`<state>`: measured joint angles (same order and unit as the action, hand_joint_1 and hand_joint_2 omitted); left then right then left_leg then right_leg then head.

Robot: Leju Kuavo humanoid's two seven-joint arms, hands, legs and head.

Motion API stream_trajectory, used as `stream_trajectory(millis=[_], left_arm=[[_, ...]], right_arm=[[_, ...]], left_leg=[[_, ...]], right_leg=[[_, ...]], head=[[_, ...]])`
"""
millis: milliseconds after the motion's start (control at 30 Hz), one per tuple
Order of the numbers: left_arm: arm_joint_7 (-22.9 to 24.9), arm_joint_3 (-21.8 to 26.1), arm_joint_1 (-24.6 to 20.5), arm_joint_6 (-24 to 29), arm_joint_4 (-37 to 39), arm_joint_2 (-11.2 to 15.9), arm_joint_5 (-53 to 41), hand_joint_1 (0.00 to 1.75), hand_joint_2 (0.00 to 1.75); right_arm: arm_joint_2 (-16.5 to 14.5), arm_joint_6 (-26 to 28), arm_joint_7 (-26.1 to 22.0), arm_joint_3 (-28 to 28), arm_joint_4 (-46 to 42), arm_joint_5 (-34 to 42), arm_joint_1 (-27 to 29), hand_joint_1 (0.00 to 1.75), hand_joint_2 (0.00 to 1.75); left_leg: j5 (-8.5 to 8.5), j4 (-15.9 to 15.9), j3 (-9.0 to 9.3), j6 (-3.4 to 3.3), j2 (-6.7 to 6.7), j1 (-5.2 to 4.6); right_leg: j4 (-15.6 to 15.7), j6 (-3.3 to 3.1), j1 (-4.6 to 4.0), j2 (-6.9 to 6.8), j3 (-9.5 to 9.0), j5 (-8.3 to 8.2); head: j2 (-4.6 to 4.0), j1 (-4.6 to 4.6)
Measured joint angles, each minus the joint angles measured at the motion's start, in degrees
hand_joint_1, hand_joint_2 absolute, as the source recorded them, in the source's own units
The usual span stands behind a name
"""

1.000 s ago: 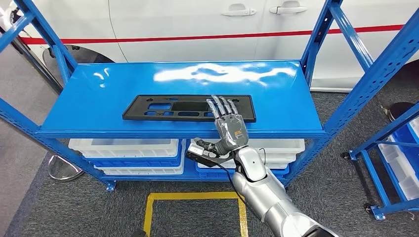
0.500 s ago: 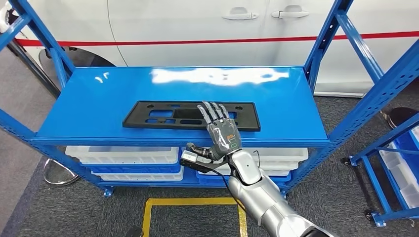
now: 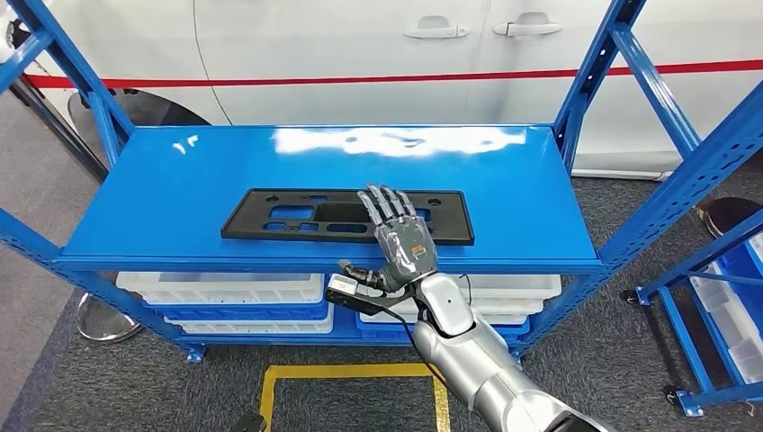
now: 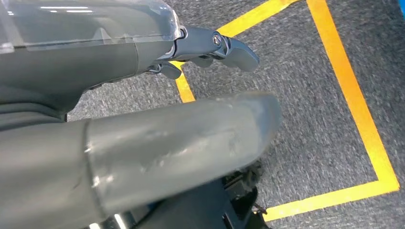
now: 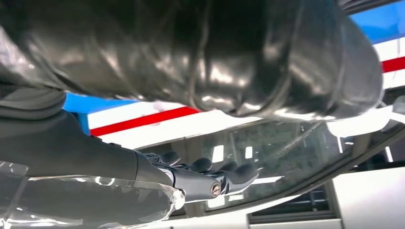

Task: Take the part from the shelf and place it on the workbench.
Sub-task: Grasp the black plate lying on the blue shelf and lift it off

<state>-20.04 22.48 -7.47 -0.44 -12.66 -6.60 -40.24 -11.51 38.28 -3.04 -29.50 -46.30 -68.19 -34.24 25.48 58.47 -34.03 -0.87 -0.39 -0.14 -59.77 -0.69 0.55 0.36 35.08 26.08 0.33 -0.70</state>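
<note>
A long flat black part (image 3: 297, 214) with several cut-outs lies on the blue shelf top (image 3: 180, 171), near its front edge. My right hand (image 3: 400, 243) reaches up from below with its fingers (image 3: 385, 203) stretched flat over the part's right half. Its thumb (image 3: 355, 272) sticks out sideways below the shelf's front lip, and it grips nothing. In the right wrist view the right hand (image 5: 191, 181) has dark fingertips extended under a glossy surface. In the left wrist view my left hand (image 4: 143, 95) hangs over the carpet, fingers (image 4: 224, 47) loosely extended and holding nothing.
White bins (image 3: 225, 288) sit on the lower shelf level. Blue uprights (image 3: 594, 63) frame the shelf, and a white car (image 3: 360, 45) stands close behind it. A second blue rack (image 3: 711, 270) is on the right. Yellow tape (image 3: 351, 371) marks the grey carpet below.
The whole view has shifted down slightly. My right hand has slid a little to the left along the part, fingers still flat over it. The part has not moved on the shelf.
</note>
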Motion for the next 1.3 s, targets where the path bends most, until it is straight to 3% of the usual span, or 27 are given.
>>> stream_trajectory(millis=[67, 100, 200, 233, 267, 333, 400, 433, 567, 633, 700, 733, 767, 800, 867, 933, 1033, 1100, 1233, 1267, 1300], left_arm=[[-0.01, 0.02, 0.03, 0.00, 0.00, -0.02, 0.00, 0.00, 0.00], [-0.02, 0.03, -0.01, 0.00, 0.00, -0.02, 0.00, 0.00, 0.00], [-0.03, 0.06, -0.10, 0.02, 0.00, -0.01, 0.02, 0.00, 0.00], [-0.03, 0.08, -0.08, 0.02, 0.00, -0.01, 0.02, 0.00, 0.00], [-0.03, 0.09, -0.03, 0.02, 0.00, -0.01, 0.02, 0.00, 0.00], [-0.05, 0.10, 0.03, -0.01, 0.00, -0.03, 0.01, 0.00, 0.00], [-0.11, 0.10, -0.03, 0.02, 0.00, -0.05, -0.01, 0.00, 0.00], [-0.14, 0.11, -0.09, 0.07, 0.00, -0.05, -0.02, 0.00, 0.00], [-0.19, 0.12, -0.22, 0.28, 0.00, -0.02, -0.03, 0.00, 0.00], [-0.21, 0.12, -0.28, 0.38, 0.00, -0.01, -0.04, 0.00, 0.00], [-0.22, 0.12, -0.27, 0.43, 0.00, -0.02, -0.05, 0.00, 0.00], [-0.22, 0.12, -0.21, 0.45, 0.00, -0.02, -0.07, 0.00, 0.00], [-0.22, 0.12, -0.15, 0.48, 0.00, -0.02, -0.07, 0.00, 0.00], [-0.22, 0.12, -0.12, 0.51, 0.00, -0.02, -0.07, 0.00, 0.00], [-0.22, 0.12, -0.15, 0.57, 0.00, -0.02, -0.07, 0.00, 0.00], [-0.26, 0.13, -0.22, 0.63, 0.00, -0.02, -0.07, 0.00, 0.00], [-0.38, 0.14, -0.20, 0.70, -0.01, -0.02, -0.08, 0.00, 0.00], [-0.46, 0.15, -0.21, 0.75, -0.01, -0.02, -0.10, 0.00, 0.00], [-0.52, 0.20, -0.29, 0.90, -0.01, 0.02, -0.09, 0.00, 0.00], [-0.52, 0.22, -0.26, 0.92, 0.00, 0.02, -0.09, 0.00, 0.00], [-0.52, 0.24, -0.23, 0.93, 0.00, 0.02, -0.11, 0.00, 0.00]], right_arm=[[-0.03, 0.01, -0.01, -0.01, -0.02, 0.00, -0.11, 0.00, 0.00], [-0.05, 0.01, -0.02, -0.01, -0.03, 0.01, -0.20, 0.00, 0.00], [0.05, -0.02, -0.02, -0.03, 0.13, 0.13, -0.05, 0.00, 0.00], [0.12, -0.06, -0.04, -0.03, 0.20, 0.27, 0.13, 0.00, 0.00], [0.16, -0.13, -0.10, -0.03, 0.26, 0.47, 0.24, 0.00, 0.00], [0.19, -0.46, -0.34, -0.03, 0.29, 0.95, 0.18, 0.00, 0.00], [0.20, -0.99, -0.56, -0.07, 0.28, 1.23, -0.17, 0.00, 0.00], [0.21, -1.24, -0.61, -0.13, 0.28, 1.28, -0.32, 0.00, 0.00], [0.31, -1.52, -0.63, -0.40, 0.27, 1.32, -0.54, 0.00, 0.00], [0.30, -1.58, -0.63, -0.56, 0.27, 1.34, -0.69, 0.00, 0.00], [0.30, -1.74, -0.63, -0.73, 0.29, 1.36, -0.73, 0.00, 0.00], [0.30, -1.81, -0.61, -0.80, 0.32, 1.34, -0.69, 0.00, 0.00], [0.30, -1.86, -0.57, -0.85, 0.37, 1.32, -0.66, 0.00, 0.00], [0.30, -1.90, -0.52, -0.91, 0.40, 1.28, -0.64, 0.00, 0.00], [0.30, -1.99, -0.40, -1.07, 0.44, 1.21, -0.69, 0.00, 0.00], [0.31, -2.13, -0.27, -1.25, 0.44, 1.17, -0.80, 0.00, 0.00], [0.32, -2.24, -0.15, -1.46, 0.44, 1.11, -0.86, 0.00, 0.00], [0.34, -2.31, -0.05, -1.55, 0.44, 1.08, -0.96, 0.00, 0.00], [0.52, -2.48, 0.15, -1.60, 0.64, 1.29, -0.82, 0.00, 0.00], [0.60, -2.50, 0.15, -1.63, 0.72, 1.40, -0.67, 0.00, 0.00], [0.66, -2.52, 0.08, -1.67, 0.77, 1.52, -0.57, 0.00, 0.00]], left_leg=[[-0.51, -1.13, 0.67, -0.63, 0.10, 0.24], [-0.77, -1.72, 1.04, -0.99, 0.16, 0.38], [-0.85, -2.05, 1.36, -1.60, 0.25, 0.35], [-0.74, -1.92, 1.35, -1.65, 0.23, 0.31], [-0.58, -1.74, 1.35, -1.63, 0.21, 0.28], [-0.12, -1.16, 1.38, -1.40, 0.14, 0.30], [0.52, -0.21, 1.07, -0.89, 0.09, 0.12], [0.75, 0.16, 0.85, -0.61, 0.07, 0.02], [1.52, 1.02, 0.42, 0.43, 0.14, 0.15], [4.09, 5.37, -1.54, 1.06, 0.18, 0.40], [7.27, 12.69, -5.18, 1.57, 0.18, 0.66], [7.83, 15.22, -6.57, 1.70, 0.18, 0.75], [7.37, 15.94, -7.14, 1.76, 0.18, 0.79], [5.85, 14.46, -6.64, 1.72, 0.18, 0.81], [1.76, 7.09, -3.38, 1.41, 0.18, 0.80], [-0.09, 1.31, -0.71, 0.93, 0.12, 0.51], [-0.21, -0.05, -0.14, 0.09, 0.00, 0.25], [-0.68, -0.89, 0.29, -0.70, 0.08, 0.43], [-0.94, -1.33, 0.49, -1.53, 0.21, 0.29], [-0.92, -1.26, 0.47, -1.53, 0.20, 0.24], [-0.87, -1.15, 0.45, -1.51, 0.17, 0.22]], right_leg=[[-0.48, 0.57, 0.00, -0.08, -0.01, 0.59], [-2.04, 0.78, -0.02, -0.11, 0.62, 1.62], [-12.13, 1.09, 0.04, -0.14, 5.58, 6.23], [-14.47, 1.17, 0.09, -0.15, 6.88, 6.67], [-14.67, 1.21, 0.13, -0.16, 7.17, 5.97], [-9.23, 1.13, 0.20, -0.21, 4.75, 2.20], [-2.92, 0.79, 0.14, -0.25, 1.75, -0.19], [-1.37, 0.58, 0.07, -0.22, 1.08, -0.43], [-0.56, -0.47, 0.01, -0.09, 0.88, -0.30], [-0.23, -0.97, 0.22, -0.21, 0.64, -0.41], [-0.21, -1.21, 0.16, -0.29, 0.62, -0.37], [-0.23, -1.23, 0.13, -0.29, 0.62, -0.34], [-0.25, -1.23, 0.12, -0.26, 0.60, -0.31], [-0.26, -1.21, 0.12, -0.21, 0.54, -0.28], [-0.26, -1.08, 0.11, -0.12, 0.33, -0.19], [-0.25, -0.67, -0.01, -0.06, 0.32, -0.18], [0.06, 0.25, -0.05, -0.05, 0.30, -0.37], [-1.12, 0.81, 0.01, -0.08, 0.70, 0.63], [-13.32, 1.18, 0.14, -0.13, 6.47, 6.53], [-14.92, 1.21, 0.15, -0.14, 7.27, 6.66], [-14.57, 1.20, 0.16, -0.14, 7.12, 5.80]], head=[[0.00, 0.01], [0.00, 0.03], [0.00, 0.07], [0.00, 0.08], [0.00, 0.07], [0.00, 0.07], [0.00, 0.07], [0.00, 0.06], [0.00, 0.05], [0.00, 0.04], [0.00, 0.04], [0.00, 0.04], [0.00, 0.04], [0.00, 0.04], [0.00, 0.05], [0.00, 0.05], [0.00, 0.05], [0.00, 0.08], [0.00, 0.11], [0.00, 0.11], [0.00, 0.11]])
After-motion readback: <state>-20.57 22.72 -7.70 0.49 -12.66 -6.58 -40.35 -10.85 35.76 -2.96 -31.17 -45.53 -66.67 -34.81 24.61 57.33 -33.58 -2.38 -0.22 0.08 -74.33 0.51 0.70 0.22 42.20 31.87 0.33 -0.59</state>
